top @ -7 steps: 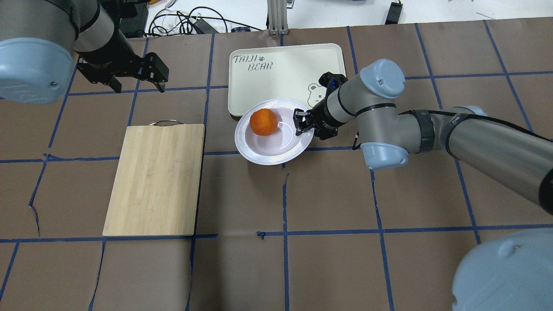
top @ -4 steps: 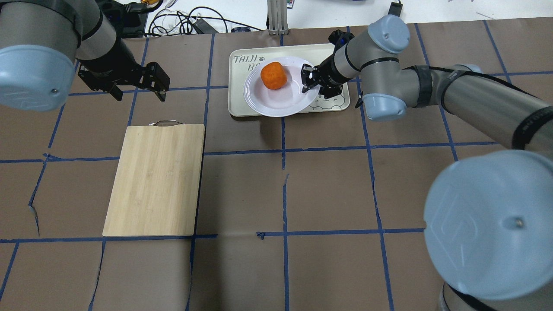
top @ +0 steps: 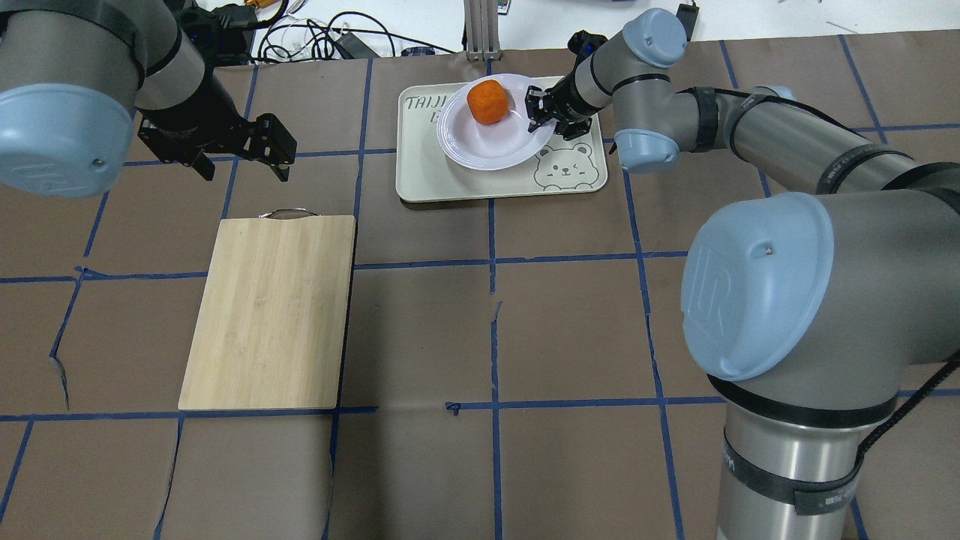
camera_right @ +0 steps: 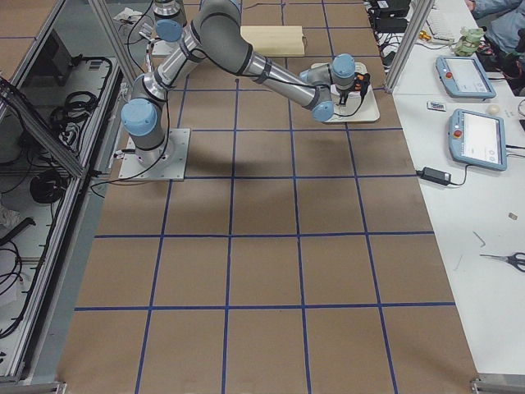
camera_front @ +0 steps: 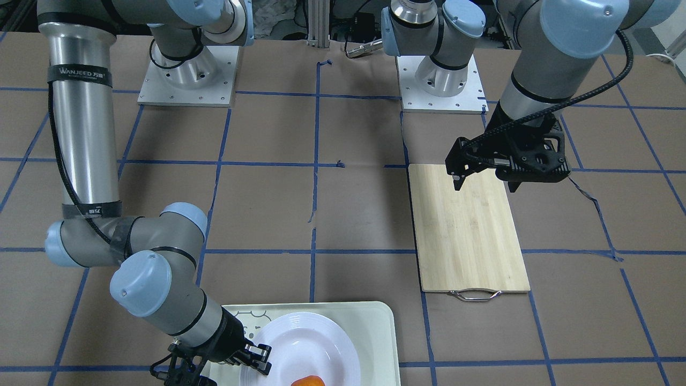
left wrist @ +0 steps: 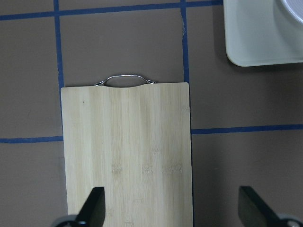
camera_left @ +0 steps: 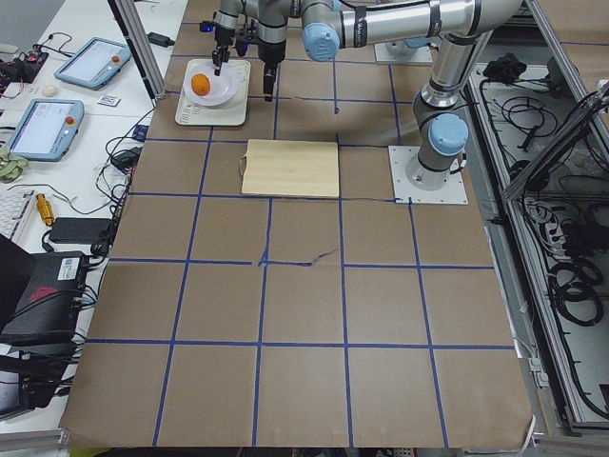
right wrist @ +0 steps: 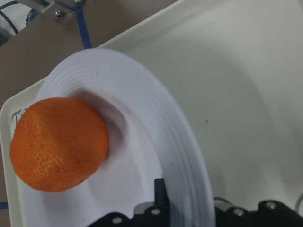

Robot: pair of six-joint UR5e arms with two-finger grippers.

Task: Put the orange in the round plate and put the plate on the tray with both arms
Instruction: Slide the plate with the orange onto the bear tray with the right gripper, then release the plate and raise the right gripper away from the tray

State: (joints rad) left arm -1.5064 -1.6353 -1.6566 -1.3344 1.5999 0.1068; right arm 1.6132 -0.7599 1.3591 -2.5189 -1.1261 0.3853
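Your right arm [top: 750,142] is stretched far forward across the table, its wrist turned in toward the tray [top: 450,180]. The right gripper [top: 541,112] is clamped on the near-right rim of the round plate [top: 480,156], one finger over the rim and one under it. Your left arm [top: 172,82] is held back on its own side. The left gripper [top: 244,169] hangs spread wide above the handle end of the bamboo cutting board [top: 270,311], touching nothing.

The plate sits over the far half of the tray and hides part of the lettering. Its far rim comes about level with the tray's far edge. The bear face [top: 561,166] shows just beside the plate's near-right rim. From the wrist camera the gripped side looks raised, but you cannot tell whether the plate's underside touches the tray. Beyond the tray, cables [top: 330,37] and a metal post [top: 480,30] stand just past the table's edge. Toward the robot, the brown table [top: 570,330] lies open.

The orange [top: 488,102] rests in the plate's sunken centre, on its far-left side. It lies across the well from the fingers and clear of them.
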